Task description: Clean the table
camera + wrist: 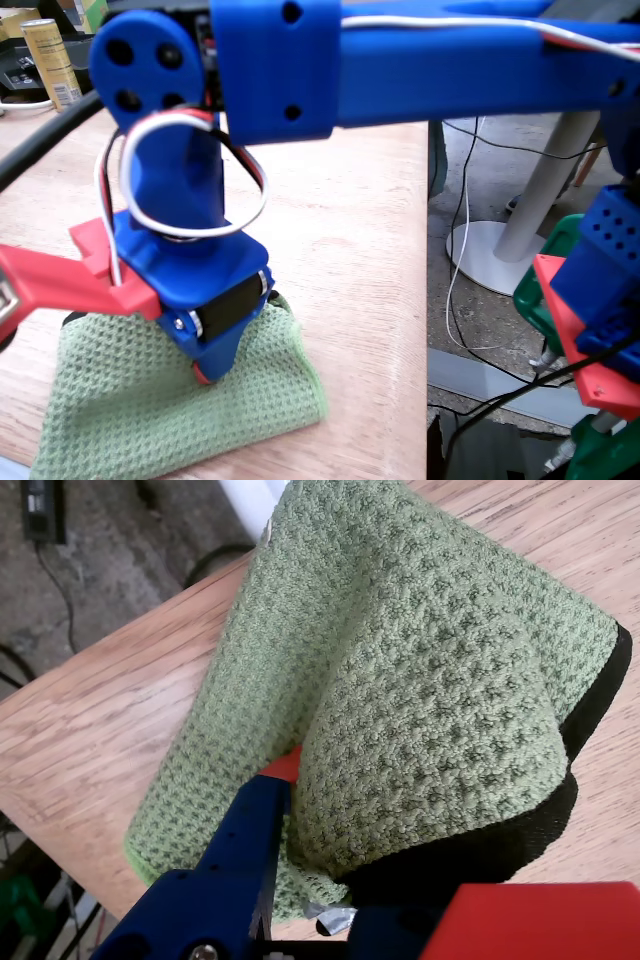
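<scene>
One green cloth spread on the table near its edge, a fold pinched in the gripper, black underside showing.

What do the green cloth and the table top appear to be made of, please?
The green cloth looks like soft waffle-weave fabric, possibly microfibre or cotton: a regular bumpy grid and limp folds, with a dark edge or backing. The table looks like pale wood or wood-look laminate, matte, with visible grain lines; which one is unclear.
</scene>
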Controlling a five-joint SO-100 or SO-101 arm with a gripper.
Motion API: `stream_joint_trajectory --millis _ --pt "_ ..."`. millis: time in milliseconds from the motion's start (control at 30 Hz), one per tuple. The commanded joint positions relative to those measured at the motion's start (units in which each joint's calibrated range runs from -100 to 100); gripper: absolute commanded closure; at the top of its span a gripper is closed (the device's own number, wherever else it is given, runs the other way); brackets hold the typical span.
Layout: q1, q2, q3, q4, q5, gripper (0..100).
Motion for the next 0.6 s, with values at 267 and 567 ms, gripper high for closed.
stream_joint_trajectory --millis 267,567 --pt "3.41 1.76 -0.69 1.17 -0.20 100" --pt "22.53 2.78 -0.69 0.02 0.54 100"
